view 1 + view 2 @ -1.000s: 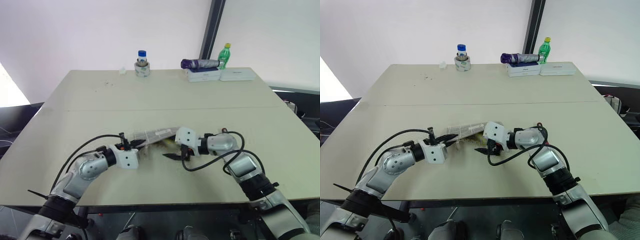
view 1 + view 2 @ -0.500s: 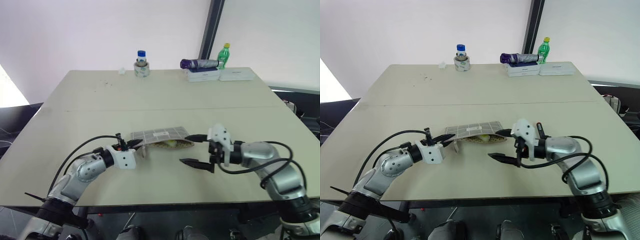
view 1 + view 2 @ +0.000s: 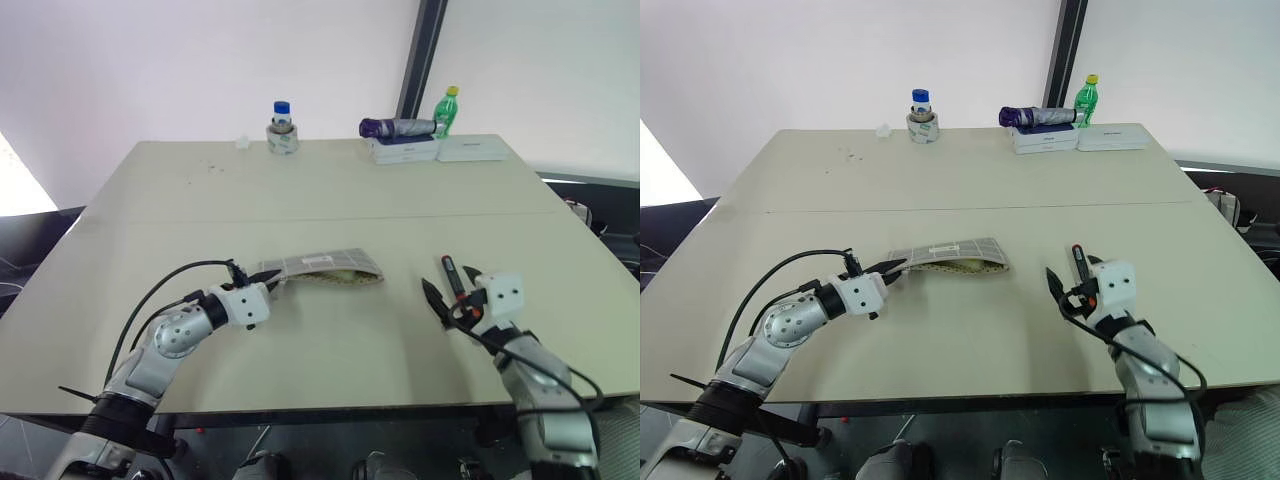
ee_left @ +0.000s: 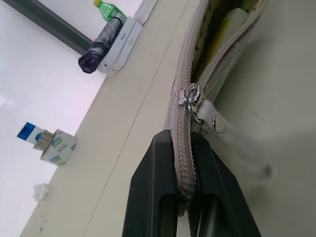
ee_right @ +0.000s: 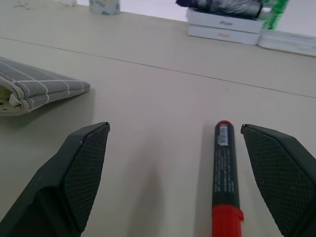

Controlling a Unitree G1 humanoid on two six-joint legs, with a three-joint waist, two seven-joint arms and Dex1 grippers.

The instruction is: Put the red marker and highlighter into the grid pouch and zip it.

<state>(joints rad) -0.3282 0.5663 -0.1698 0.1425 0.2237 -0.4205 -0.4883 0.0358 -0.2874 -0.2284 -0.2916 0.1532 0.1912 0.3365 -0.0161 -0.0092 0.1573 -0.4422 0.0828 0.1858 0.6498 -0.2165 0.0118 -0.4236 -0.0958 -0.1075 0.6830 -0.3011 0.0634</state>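
The grey grid pouch [image 3: 320,267] is at the table's near middle, its mouth edge held up off the table, its zip partly open. The yellow highlighter [image 4: 233,20] rests inside the pouch mouth. My left gripper [image 3: 268,284] is shut on the pouch's zip edge at its left end, beside the zip slider [image 4: 191,97]. The red marker [image 5: 225,170], with a dark barrel and a red end, lies on the table to the pouch's right. My right gripper [image 5: 175,133] hangs open low over the marker [image 3: 450,272], one finger on each side, touching nothing.
Along the table's far edge stand a blue-lidded jar [image 3: 283,127], a rolled purple umbrella [image 3: 398,127] on white boxes [image 3: 405,150], and a green bottle [image 3: 451,110]. Bare tabletop lies between the pouch and the marker.
My right gripper has swung from the pouch's mouth to the right and now straddles the red marker. The left gripper keeps its hold on the pouch.
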